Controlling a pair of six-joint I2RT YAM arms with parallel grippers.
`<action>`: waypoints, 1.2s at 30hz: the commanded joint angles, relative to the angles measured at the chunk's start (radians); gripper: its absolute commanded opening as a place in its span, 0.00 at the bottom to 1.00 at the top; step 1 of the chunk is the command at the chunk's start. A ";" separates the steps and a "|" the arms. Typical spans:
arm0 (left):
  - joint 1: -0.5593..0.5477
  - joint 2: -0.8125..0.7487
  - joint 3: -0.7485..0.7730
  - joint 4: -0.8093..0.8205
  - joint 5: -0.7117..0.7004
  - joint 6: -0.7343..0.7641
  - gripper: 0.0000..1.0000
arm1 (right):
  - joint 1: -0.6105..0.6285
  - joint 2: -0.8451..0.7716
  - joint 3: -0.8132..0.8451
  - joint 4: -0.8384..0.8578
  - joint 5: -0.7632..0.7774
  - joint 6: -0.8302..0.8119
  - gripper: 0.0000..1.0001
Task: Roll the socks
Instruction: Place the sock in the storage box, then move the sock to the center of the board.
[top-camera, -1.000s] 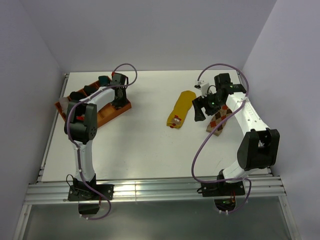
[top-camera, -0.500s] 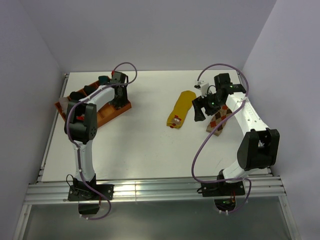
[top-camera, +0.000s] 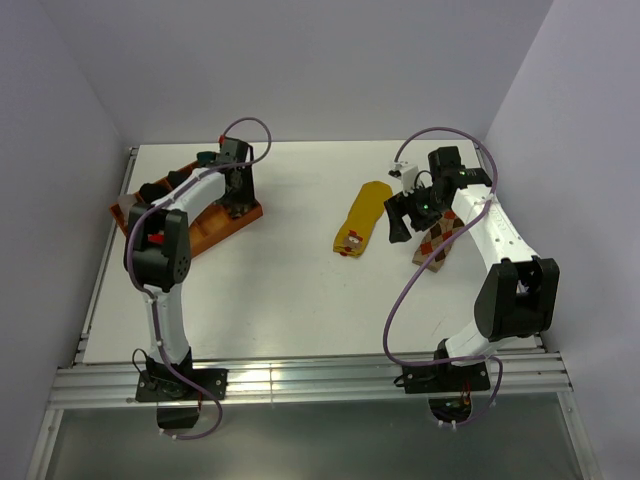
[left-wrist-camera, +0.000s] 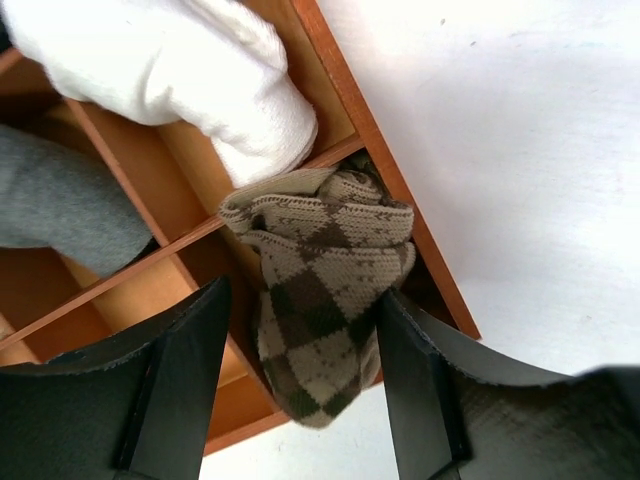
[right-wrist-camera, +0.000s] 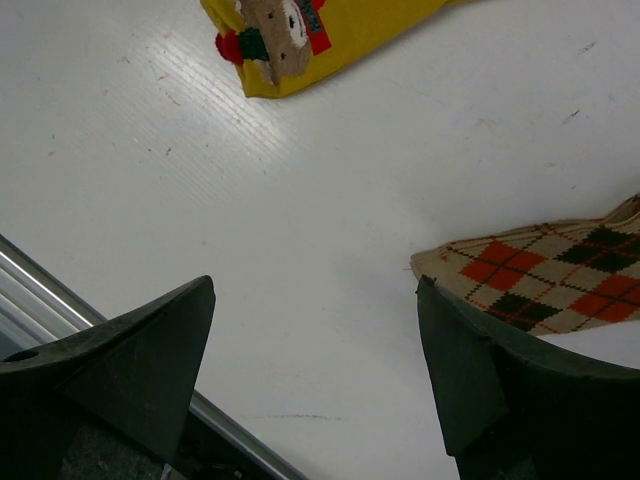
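Left arm (top-camera: 190, 192) stretches to the overhead view's upper left, the left claw (left-wrist-camera: 302, 293) parted over the wooden organizer (left-wrist-camera: 340, 90) — fingers flank the bundled brown-and-cream argyle sock (left-wrist-camera: 325, 250) in a compartment, not clamping it. Right arm (top-camera: 485, 235) bends at right, the right claw (right-wrist-camera: 315, 290) wide and empty over the table (right-wrist-camera: 150, 150) between mustard sock (right-wrist-camera: 340, 30) and orange argyle sock (right-wrist-camera: 540, 275).

Our top view sits above the near edge and looks down over the whole table (top-camera: 290, 290). Our left wrist view peers close, between its jaws, into the wooden tray (left-wrist-camera: 335, 80). Our right wrist view looks closely at the table, sharing the mustard sock (right-wrist-camera: 380, 20) and orange argyle sock (right-wrist-camera: 540, 275) with the top view.
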 joint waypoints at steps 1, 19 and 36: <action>0.008 -0.100 0.013 0.026 0.015 0.016 0.64 | 0.005 -0.008 -0.002 0.013 0.008 -0.005 0.89; 0.009 -0.165 -0.026 0.061 0.086 -0.010 0.63 | -0.022 -0.006 -0.054 0.112 0.181 0.028 0.89; -0.179 -0.324 -0.113 0.182 0.144 -0.076 0.62 | -0.228 0.129 -0.179 0.252 0.291 -0.047 0.80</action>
